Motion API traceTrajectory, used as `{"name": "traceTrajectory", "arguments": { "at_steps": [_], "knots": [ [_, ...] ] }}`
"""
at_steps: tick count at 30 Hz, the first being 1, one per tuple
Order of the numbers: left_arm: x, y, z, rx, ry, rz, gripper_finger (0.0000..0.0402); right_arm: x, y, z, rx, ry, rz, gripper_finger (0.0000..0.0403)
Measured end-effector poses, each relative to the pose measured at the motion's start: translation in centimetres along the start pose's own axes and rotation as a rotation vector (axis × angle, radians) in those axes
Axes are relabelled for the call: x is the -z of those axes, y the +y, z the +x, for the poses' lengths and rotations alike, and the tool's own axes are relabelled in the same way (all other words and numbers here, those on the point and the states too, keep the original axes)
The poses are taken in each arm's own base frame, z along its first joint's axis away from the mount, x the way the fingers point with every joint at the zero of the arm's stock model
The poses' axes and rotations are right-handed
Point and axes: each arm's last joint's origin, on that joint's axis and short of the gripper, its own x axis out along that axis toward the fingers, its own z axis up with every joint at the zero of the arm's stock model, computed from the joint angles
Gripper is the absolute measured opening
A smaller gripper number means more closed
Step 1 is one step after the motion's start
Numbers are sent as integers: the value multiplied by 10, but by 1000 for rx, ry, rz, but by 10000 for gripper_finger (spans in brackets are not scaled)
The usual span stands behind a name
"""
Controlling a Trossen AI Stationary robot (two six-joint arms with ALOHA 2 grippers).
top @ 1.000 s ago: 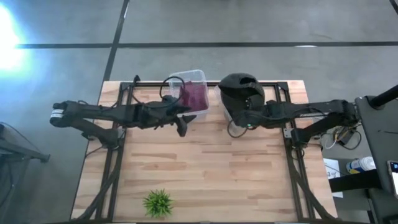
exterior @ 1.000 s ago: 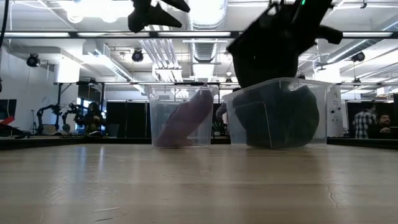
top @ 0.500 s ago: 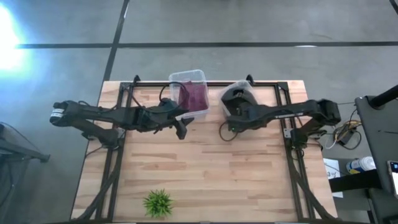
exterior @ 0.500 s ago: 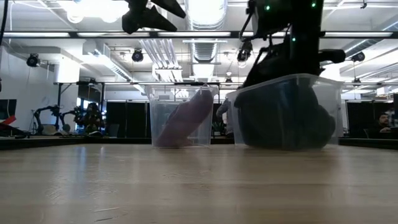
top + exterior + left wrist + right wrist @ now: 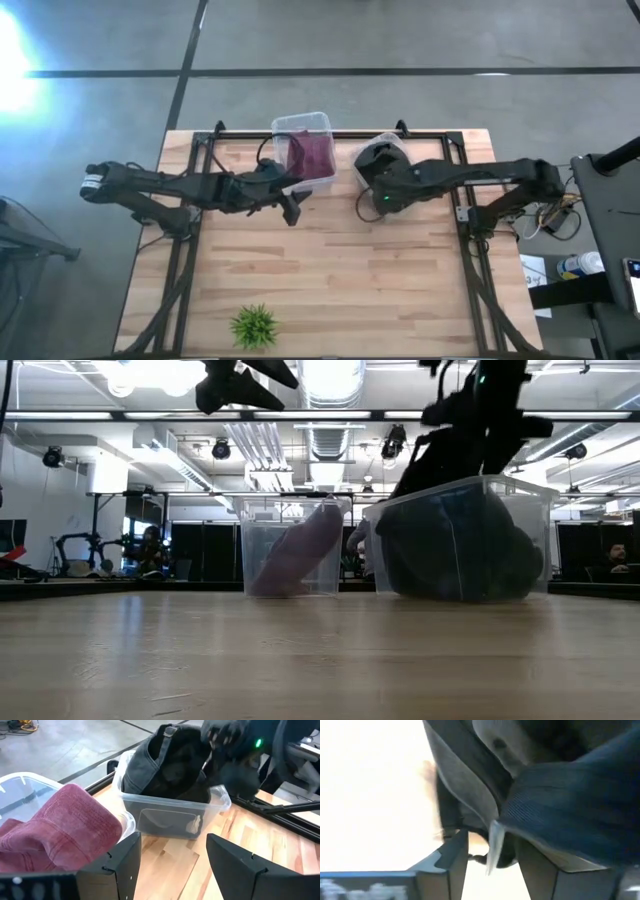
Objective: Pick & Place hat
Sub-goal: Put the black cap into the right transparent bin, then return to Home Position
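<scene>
A black hat point(image 5: 170, 770) lies in a clear bin point(image 5: 385, 158) at the table's far middle, its crown reaching above the rim. My right gripper point(image 5: 398, 191) hangs over that bin's near side. In the right wrist view its fingers stand apart, with a thin edge of the hat point(image 5: 492, 847) between them. A maroon hat point(image 5: 312, 155) leans inside a second clear bin point(image 5: 305, 125) to the left. My left gripper point(image 5: 292, 208) hovers open just near of that bin, holding nothing. My right gripper has its fingers point(image 5: 455, 862) on either side of the hat's thin edge point(image 5: 492, 847), coming from above. Dark cloth overlaps the other finger in the wrist view. I cannot tell whether either finger touches the hat, which rests in the bin.
A small green plant point(image 5: 254, 325) stands near the table's front left. Bare wood lies between it and the bins. A black frame point(image 5: 200, 150) runs along the table's sides and far edge. A person point(image 5: 618, 558) shows in the room behind.
My right gripper has come down and a little toward the table's near side with the black hat. The hat, which was spread out above the bin, now sits down inside it.
</scene>
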Motion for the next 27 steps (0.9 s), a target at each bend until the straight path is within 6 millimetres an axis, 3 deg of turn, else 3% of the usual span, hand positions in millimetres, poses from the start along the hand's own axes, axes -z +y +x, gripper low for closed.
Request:
{"name": "traceTrajectory", "arguments": {
  "at_steps": [7, 14, 17, 19, 23, 27],
  "knots": [
    [0, -6, -9, 62, 5, 7, 218, -2, -30, -46, -201, -110, 0, 179],
    [-5, 1, -24, 278, 37, 33, 218, 8, -44, -80, -479, -311, -112, 171],
    [8, 14, -22, 290, 35, 15, 218, 17, -48, -76, -555, -359, -100, 167],
    [21, 21, -22, 340, 21, -4, 218, 28, -51, -61, -565, -344, -76, 164],
    [48, 30, -29, 594, -58, -58, 218, 52, -59, -30, -577, -332, -25, 157],
    [72, 48, -39, 706, -104, -165, 218, 61, -74, -24, -593, -383, -20, 151]
  ]
}}
